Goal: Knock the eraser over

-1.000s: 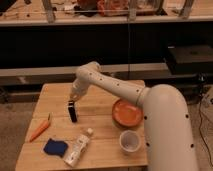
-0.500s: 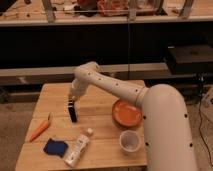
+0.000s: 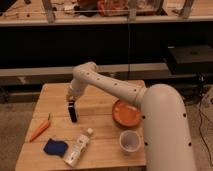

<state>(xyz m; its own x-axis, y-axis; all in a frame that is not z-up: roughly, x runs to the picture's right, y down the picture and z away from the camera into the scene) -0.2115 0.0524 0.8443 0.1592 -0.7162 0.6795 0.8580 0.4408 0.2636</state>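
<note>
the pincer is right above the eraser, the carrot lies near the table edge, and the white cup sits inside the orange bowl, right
One thing is off: the white cup is not inside the orange bowl. It stands on the table in front of the bowl, as the camera view shows. The rest holds: the pincer is right above the eraser, and the carrot lies near the table edge.
</note>
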